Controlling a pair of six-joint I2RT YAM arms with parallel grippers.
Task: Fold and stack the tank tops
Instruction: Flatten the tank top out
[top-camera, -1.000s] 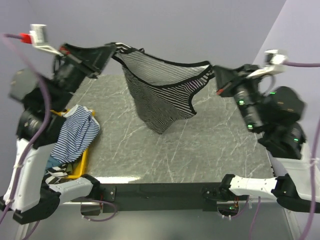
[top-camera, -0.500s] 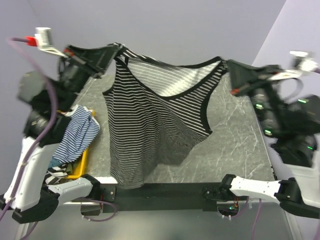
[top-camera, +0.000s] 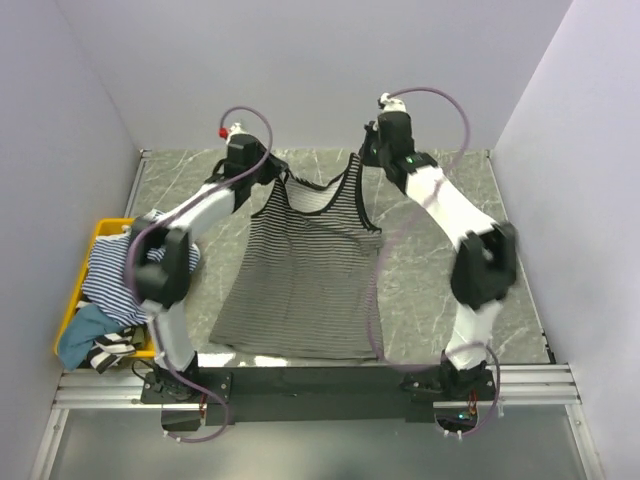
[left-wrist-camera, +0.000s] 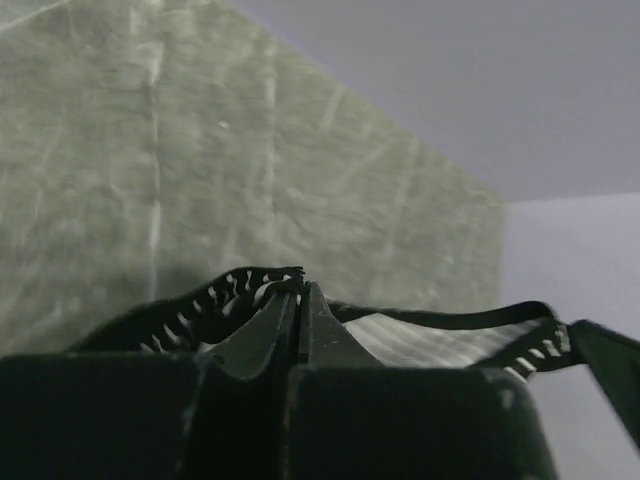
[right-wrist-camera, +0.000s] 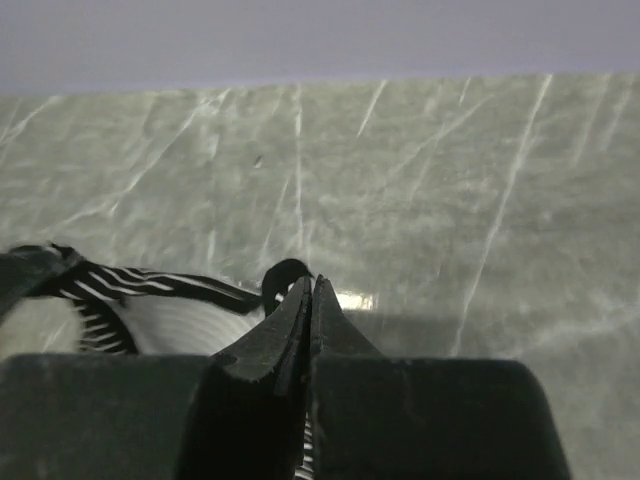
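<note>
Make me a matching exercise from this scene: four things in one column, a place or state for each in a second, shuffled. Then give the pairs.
Things:
1. black-and-white tank top
2. blue-and-white tank top
3. left gripper
4. yellow bin

Places or states:
A. at the left side, holding a heap of clothes
B. shut on a black-trimmed strap
C. spread over the table, held by both straps at the far side
D. draped on top of the heap

Pairs: 1-C, 2-D, 3-B, 4-A
</note>
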